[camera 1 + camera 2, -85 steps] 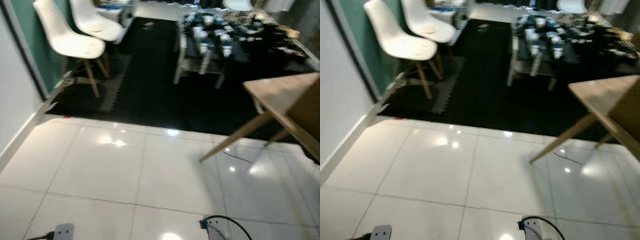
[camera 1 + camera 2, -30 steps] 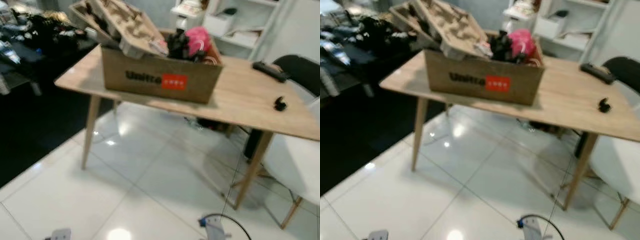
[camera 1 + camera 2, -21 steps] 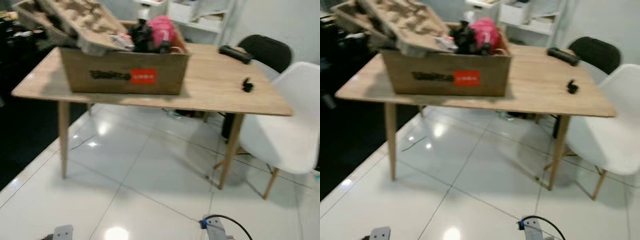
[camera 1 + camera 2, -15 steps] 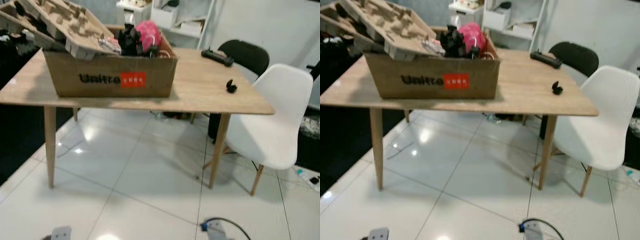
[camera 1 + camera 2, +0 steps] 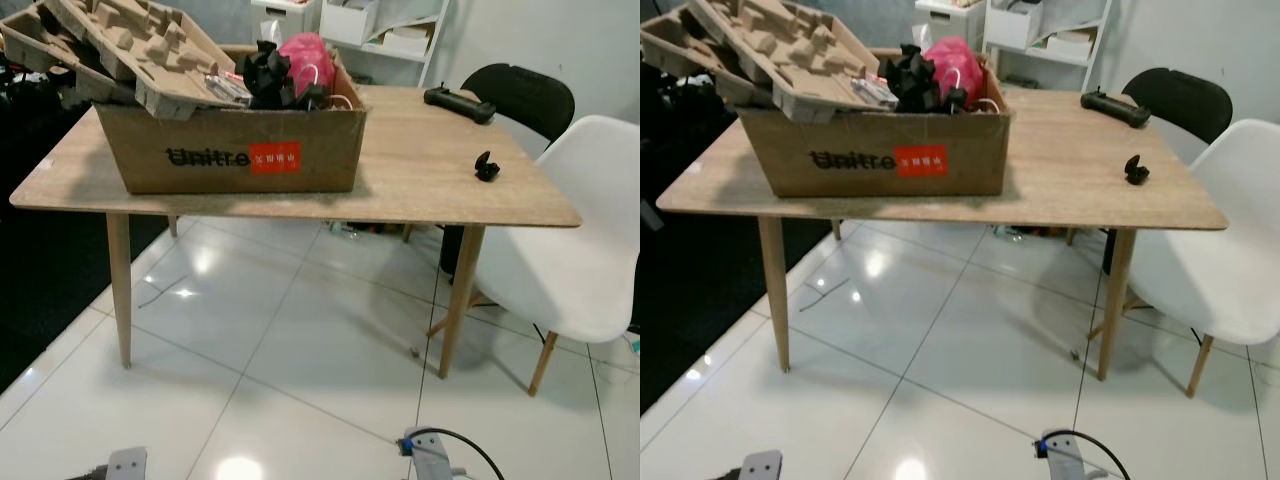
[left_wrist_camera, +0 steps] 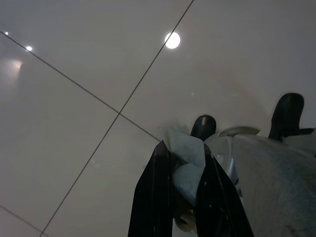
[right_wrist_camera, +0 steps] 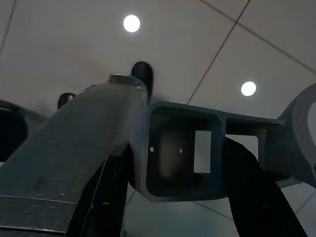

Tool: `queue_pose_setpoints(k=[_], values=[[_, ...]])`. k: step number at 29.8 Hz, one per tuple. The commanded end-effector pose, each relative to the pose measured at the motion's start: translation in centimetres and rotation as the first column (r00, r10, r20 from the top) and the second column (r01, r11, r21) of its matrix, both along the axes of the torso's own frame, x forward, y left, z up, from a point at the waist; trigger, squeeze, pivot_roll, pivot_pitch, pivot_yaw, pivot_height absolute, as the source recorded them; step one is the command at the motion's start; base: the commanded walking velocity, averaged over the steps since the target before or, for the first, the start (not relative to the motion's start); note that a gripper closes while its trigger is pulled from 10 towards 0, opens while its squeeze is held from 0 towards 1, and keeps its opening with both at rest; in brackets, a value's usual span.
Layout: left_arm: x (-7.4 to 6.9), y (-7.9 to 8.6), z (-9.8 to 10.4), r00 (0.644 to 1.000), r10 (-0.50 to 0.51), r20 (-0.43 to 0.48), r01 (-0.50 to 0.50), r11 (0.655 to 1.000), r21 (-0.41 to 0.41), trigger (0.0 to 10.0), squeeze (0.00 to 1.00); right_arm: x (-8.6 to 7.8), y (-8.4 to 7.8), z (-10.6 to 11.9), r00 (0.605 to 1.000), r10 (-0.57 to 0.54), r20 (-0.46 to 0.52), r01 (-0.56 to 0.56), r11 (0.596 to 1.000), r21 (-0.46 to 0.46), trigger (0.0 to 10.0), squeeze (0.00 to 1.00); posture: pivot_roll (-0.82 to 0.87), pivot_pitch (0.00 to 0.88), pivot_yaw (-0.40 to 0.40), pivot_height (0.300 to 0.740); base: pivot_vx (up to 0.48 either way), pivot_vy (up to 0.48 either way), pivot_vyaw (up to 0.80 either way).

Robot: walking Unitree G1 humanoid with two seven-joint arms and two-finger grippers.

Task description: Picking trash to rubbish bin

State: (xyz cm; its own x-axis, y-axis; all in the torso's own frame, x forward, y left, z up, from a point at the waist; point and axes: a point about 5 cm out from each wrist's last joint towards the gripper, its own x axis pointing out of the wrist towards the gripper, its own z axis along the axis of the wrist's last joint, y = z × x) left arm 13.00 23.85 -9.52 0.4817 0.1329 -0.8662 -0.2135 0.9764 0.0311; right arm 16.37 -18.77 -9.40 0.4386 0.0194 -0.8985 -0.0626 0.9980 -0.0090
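- Your left gripper (image 6: 185, 173) hangs low over the white tiled floor (image 5: 300, 340), its two black fingers (image 6: 153, 197) pinched on a wad of pale tissue (image 6: 187, 165); that is the trash, already in hand.
- Your right gripper (image 7: 175, 163) also hangs low; between its fingers sits a grey plastic object with square openings, and you cannot tell whether the jaws are open or closed.
- Judged from this, the pick-up is done and the drop is left: no rubbish bin is to be seen, so you have yet to find one.
- Ahead stands a wooden table (image 5: 440, 180) carrying a cardboard box (image 5: 235, 150) stuffed with moulded pulp trays (image 5: 130, 45), plus a black controller (image 5: 458, 102) far right and a small black object (image 5: 486, 166) near the right edge.
- A white chair (image 5: 575, 250) crowds the table's right end, a black chair (image 5: 520, 95) beyond it.
- Open floor lies near you and under the table; a dark mat (image 5: 40, 290) borders the left.
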Motion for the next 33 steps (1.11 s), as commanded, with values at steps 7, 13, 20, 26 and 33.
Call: queue_pose_setpoints(k=[7, 13, 20, 26, 33], values=[[-0.82, -0.24, -0.34, 0.999, -0.013, -0.033, 0.013, 1.000, -0.004, 10.0, 0.00, -0.24, 0.25, -0.13, 1.000, 0.009, -0.013, -0.009, 1.000, 0.006, 10.0, 0.00, 0.15, 0.079, -0.034, 0.740, 0.255, 0.000, -0.31], [-0.92, -0.36, -0.40, 0.999, -0.017, -0.035, 0.017, 1.000, -0.007, 10.0, 0.00, -0.37, 0.24, -0.18, 1.000, -0.009, -0.010, 0.010, 1.000, 0.013, 10.0, 0.00, 0.15, 0.082, -0.033, 0.740, 0.266, 0.000, 0.00], [-0.76, -0.49, -0.38, 0.999, -0.022, -0.032, 0.022, 1.000, -0.008, 10.0, 0.00, -0.19, 0.31, -0.11, 1.000, -0.011, -0.003, 0.011, 1.000, 0.015, 10.0, 0.00, 0.14, 0.077, -0.032, 0.740, 0.269, 0.000, 0.00], [-0.58, -0.53, -0.34, 0.999, -0.026, -0.029, 0.026, 1.000, -0.008, 10.0, 0.00, -0.01, 0.23, -0.03, 1.000, -0.015, 0.002, 0.015, 1.000, 0.015, 10.0, 0.00, 0.14, 0.075, -0.033, 0.740, 0.271, 0.000, 0.00], [-0.54, -0.54, -0.33, 0.999, -0.027, -0.029, 0.026, 1.000, -0.009, 10.0, 0.00, 0.06, 0.20, 0.00, 1.000, -0.016, 0.003, 0.016, 1.000, 0.013, 10.0, 0.00, 0.14, 0.074, -0.034, 0.740, 0.272, 0.000, 0.00]])
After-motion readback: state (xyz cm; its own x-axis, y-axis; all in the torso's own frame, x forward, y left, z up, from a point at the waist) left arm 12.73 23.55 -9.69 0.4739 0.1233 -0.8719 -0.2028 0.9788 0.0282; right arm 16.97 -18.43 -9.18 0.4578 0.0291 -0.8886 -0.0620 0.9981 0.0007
